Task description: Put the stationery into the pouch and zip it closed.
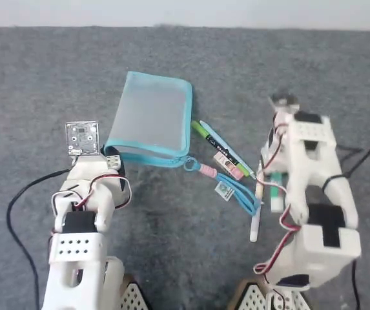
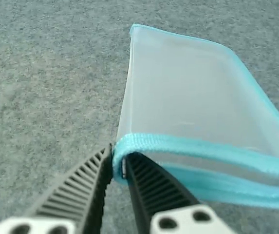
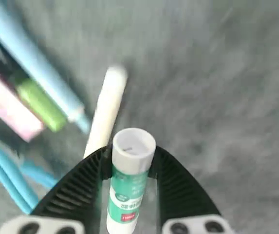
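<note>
Closest in, the right gripper (image 3: 130, 155) is closed partway around a glue stick (image 3: 132, 144), one finger pressing each side of the tube just below its white cap, so the green-and-white body stands between them. A white pen (image 1: 256, 223) lies on the grey table (image 1: 36, 77) just beside that gripper, on its inner side, pointing roughly away from the arms. Across from it, the left gripper (image 2: 118, 163) is pinched nearly closed on the near left corner of the pouch (image 2: 193, 107), with the teal zip edge caught between its ribbed fingers (image 2: 90, 183). The pouch lies flat, a frosted clear sleeve with teal trim, reaching away from the left arm towards the middle of the table. Along its near edge two teal bands run side by side with a narrow gap between them, so the mouth looks slightly parted. From the pouch's near right corner a blue strap (image 1: 243, 194) loops out towards the right arm, carrying a small tag (image 1: 223, 190). Just beyond the strap, between the pouch and the right arm, a blue pen (image 1: 220, 142) and a green marker (image 1: 199, 129) lie side by side at a slant, close to the pouch's right edge.
</note>
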